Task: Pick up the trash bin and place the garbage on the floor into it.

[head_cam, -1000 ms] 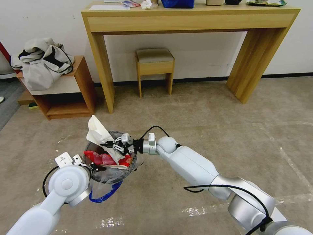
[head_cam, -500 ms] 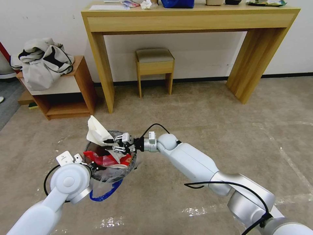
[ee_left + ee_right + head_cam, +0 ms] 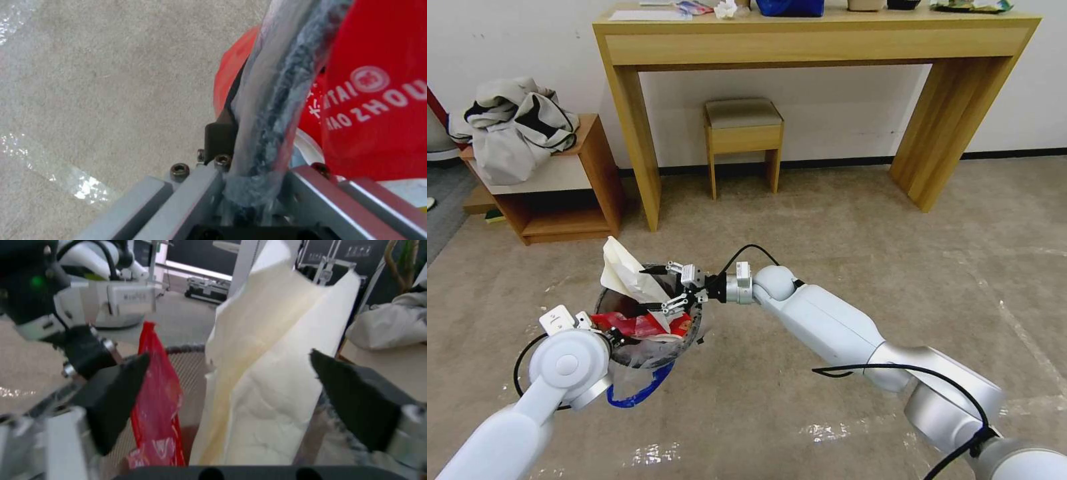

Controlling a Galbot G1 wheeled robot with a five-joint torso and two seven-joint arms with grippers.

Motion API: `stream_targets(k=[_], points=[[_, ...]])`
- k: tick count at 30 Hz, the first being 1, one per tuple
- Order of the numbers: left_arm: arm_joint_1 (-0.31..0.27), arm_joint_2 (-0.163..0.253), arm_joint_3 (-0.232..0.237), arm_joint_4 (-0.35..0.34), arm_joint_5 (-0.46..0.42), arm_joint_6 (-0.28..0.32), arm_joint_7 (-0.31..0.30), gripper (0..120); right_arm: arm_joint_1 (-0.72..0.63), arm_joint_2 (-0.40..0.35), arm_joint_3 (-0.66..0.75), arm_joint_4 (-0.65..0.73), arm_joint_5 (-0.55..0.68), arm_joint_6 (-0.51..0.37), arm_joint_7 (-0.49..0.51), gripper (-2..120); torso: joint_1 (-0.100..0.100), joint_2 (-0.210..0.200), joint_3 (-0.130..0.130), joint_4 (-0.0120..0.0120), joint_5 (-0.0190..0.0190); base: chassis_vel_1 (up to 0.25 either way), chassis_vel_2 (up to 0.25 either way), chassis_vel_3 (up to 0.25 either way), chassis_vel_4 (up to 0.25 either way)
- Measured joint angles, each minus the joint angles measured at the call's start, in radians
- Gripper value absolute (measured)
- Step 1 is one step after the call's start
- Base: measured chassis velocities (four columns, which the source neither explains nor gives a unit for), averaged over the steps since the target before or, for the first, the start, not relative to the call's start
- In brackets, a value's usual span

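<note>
We hold the trash bin [image 3: 647,320] just clear of the floor [image 3: 827,227]; our left gripper [image 3: 249,186] is clamped on its bag-lined rim, so the mouth sits where the other arm can reach it. Our right gripper [image 3: 675,288] hovers over that mouth, jaws spread wide, nothing pinched between them; the crumpled white paper [image 3: 627,277] stands loose between them, poking above the rim — dropped in, we judge. Red wrappers [image 3: 640,325] lie inside.
</note>
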State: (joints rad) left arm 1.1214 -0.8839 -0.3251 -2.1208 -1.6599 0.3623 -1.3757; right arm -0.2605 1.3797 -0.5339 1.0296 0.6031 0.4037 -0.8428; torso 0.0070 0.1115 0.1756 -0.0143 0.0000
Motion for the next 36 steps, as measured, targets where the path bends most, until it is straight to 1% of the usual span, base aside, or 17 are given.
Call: stream_targets(k=[4,12,15,19,21,22,24,25,26,27,28,30,31,33,34,35,36], points=[[0.001,0.0,-0.002,0.006,0.003,0.0,0.0,0,0.012,-0.012,0.001,0.032,0.022,-0.003,0.01,100,0.0,0.0,0.0,0.0,0.0,0.0,0.0,0.0,0.0],[-0.001,-0.008,0.0,0.02,0.006,0.0,0.0,0,0.024,-0.043,0.02,0.117,0.068,-0.019,0.038,100,0.0,0.0,0.0,0.0,0.0,0.0,0.0,0.0,0.0],[-0.003,-0.012,0.004,0.025,0.006,0.0,0.0,0,0.032,-0.079,0.048,0.188,0.1,-0.034,0.053,100,0.0,0.0,0.0,0.0001,0.0001,0.0,0.0,0.0,0.0],[-0.005,-0.012,0.005,0.026,0.006,0.0,0.0,0,0.04,-0.113,0.072,0.238,0.131,-0.043,0.067,100,0.0,0.0,0.0,0.0001,0.0001,0.0,0.0,0.0,0.0],[-0.005,-0.012,0.005,0.03,0.007,-0.002,0.0,0,0.049,-0.169,0.1,0.299,0.182,-0.054,0.096,100,0.0,0.0,0.0,0.0002,0.0002,0.0,0.0,0.0,0.0],[-0.005,-0.012,0.005,0.03,0.007,-0.002,0.0,0,0.049,-0.169,0.1,0.299,0.182,-0.054,0.096,100,0.0,0.0,0.0,0.0002,0.0002,0.0,0.0,0.0,0.0],[-0.004,-0.012,0.005,0.033,0.01,-0.002,0.002,0,0.063,-0.257,0.133,0.35,0.224,-0.061,0.133,100,0.0,0.0,0.0,0.0004,0.0003,0.0,0.0,0.0,0.0],[-0.004,-0.012,0.005,0.033,0.01,-0.002,0.002,0,0.063,-0.257,0.133,0.35,0.224,-0.061,0.133,100,0.0,0.0,0.0,0.0004,0.0003,0.0,0.0,0.0,0.0],[-0.003,-0.012,0.005,0.033,0.011,-0.002,0.003,0,0.072,-0.315,0.153,0.367,0.239,-0.064,0.151,100,0.0,0.0,0.0,0.0,0.0003,0.0,0.0,0.0,0.0],[-0.003,-0.013,0.006,0.033,0.011,-0.002,0.004,0,0.076,-0.35,0.168,0.375,0.245,-0.066,0.165,100,0.0,0.0,0.0,-0.0001,0.0003,0.0,0.0,0.0,0.0],[-0.003,-0.013,0.006,0.033,0.011,-0.002,0.004,0,0.076,-0.35,0.168,0.375,0.245,-0.066,0.165,100,0.0,0.0,0.0,-0.0001,0.0003,0.0,0.0,0.0,0.0],[-0.005,-0.018,0.009,0.032,0.011,0.0,0.006,0,0.072,-0.448,0.211,0.395,0.249,-0.072,0.207,100,0.0,0.0,0.0,-0.0002,0.0003,0.0,0.0,0.0,0.0],[-0.005,-0.018,0.009,0.032,0.011,0.0,0.006,0,0.072,-0.448,0.211,0.395,0.249,-0.072,0.207,100,0.0,0.0,0.0,-0.0002,0.0003,0.0,0.0,0.0,0.0],[-0.005,-0.02,0.011,0.031,0.012,0.003,0.009,0,0.046,-0.511,0.248,0.405,0.235,-0.076,0.229,100,0.0,0.0,0.0,-0.0002,0.0003,0.0,0.0,0.0,0.0],[-0.005,-0.021,0.013,0.031,0.014,0.007,0.014,0,-0.006,-0.581,0.296,0.413,0.22,-0.081,0.257,100,0.0,0.0,0.0,0.0005,0.0006,0.0,0.0,0.0,0.0],[-0.005,-0.021,0.013,0.031,0.014,0.007,0.014,0,-0.006,-0.581,0.296,0.413,0.22,-0.081,0.257,100,0.0,0.0,0.0,0.0005,0.0006,0.0,0.0,0.0,0.0],[-0.005,-0.02,0.014,0.032,0.016,0.009,0.016,0,-0.058,-0.63,0.338,0.413,0.206,-0.088,0.276,100,0.0,0.0,0.0,-0.0001,0.0004,0.0,0.0,0.0,0.0]])
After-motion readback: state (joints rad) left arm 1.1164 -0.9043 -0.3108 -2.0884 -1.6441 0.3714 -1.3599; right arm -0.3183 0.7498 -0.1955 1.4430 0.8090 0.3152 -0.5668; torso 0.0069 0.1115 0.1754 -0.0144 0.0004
